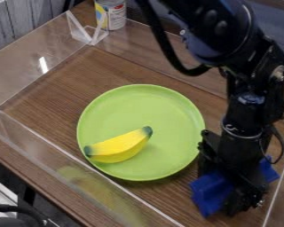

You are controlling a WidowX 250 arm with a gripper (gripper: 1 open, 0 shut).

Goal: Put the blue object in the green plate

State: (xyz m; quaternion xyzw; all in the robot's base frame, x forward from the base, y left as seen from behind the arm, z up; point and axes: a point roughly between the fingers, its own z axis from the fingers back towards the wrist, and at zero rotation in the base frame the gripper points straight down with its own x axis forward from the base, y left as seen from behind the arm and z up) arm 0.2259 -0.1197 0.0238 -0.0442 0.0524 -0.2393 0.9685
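Blue object (218, 191) likely rigid, light; best pinched across its narrow width. Gripper (237, 197) closed on it. Green plate (169, 111) adjacent.
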